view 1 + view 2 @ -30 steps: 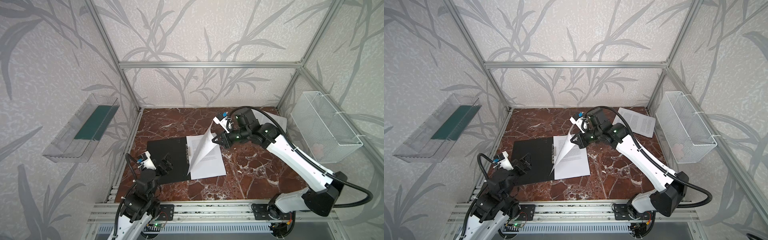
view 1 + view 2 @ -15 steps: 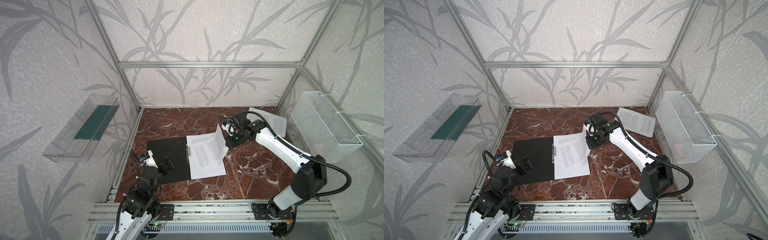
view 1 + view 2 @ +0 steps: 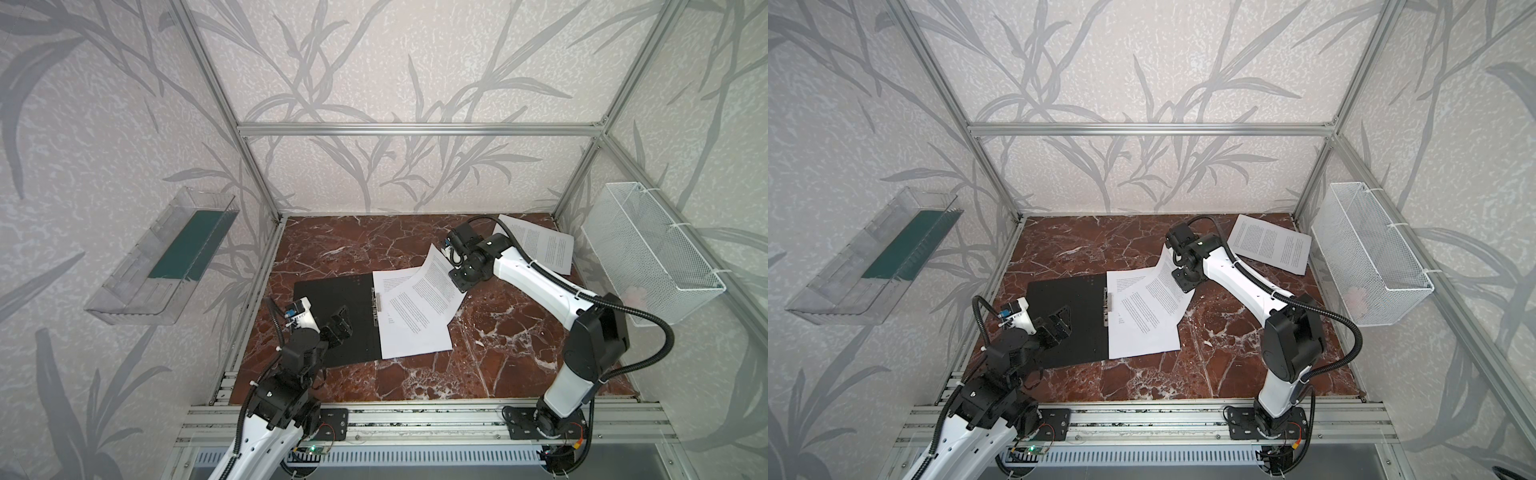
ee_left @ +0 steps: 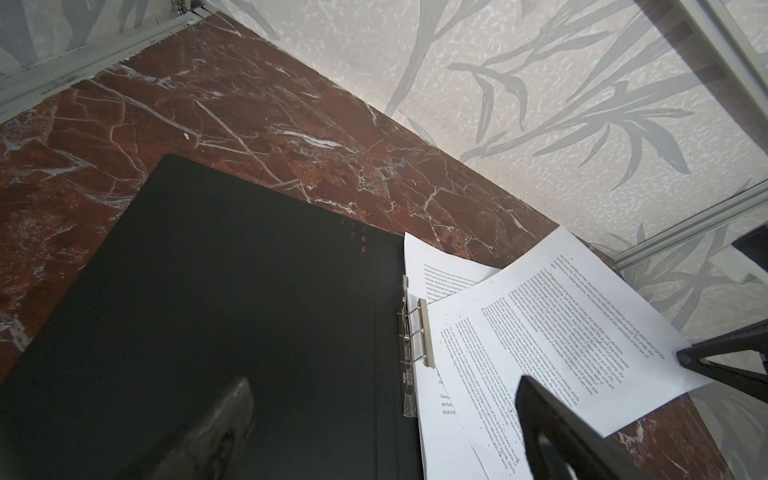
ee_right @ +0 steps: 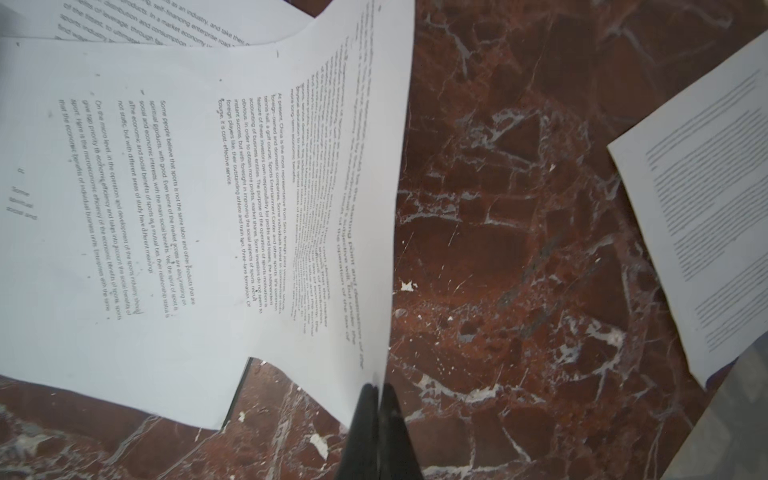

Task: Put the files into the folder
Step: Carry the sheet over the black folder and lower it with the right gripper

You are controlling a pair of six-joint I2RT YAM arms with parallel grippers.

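File [image 5: 257, 187] edge within right hand [image 5: 377, 390]

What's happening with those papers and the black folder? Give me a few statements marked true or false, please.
1. The folder lies open on the marble table. True.
2. The right claw is shut on the edge of a printed sheet. True.
3. The left claw grips the folder. False: it hangs open over the folder's black inside, holding nothing.
4. Every sheet is already on the folder. False: a stray sheet lies apart on the table, near the wire basket.
5. The printed sheet lies wholly flat. False: its gripped edge curves up off the table.
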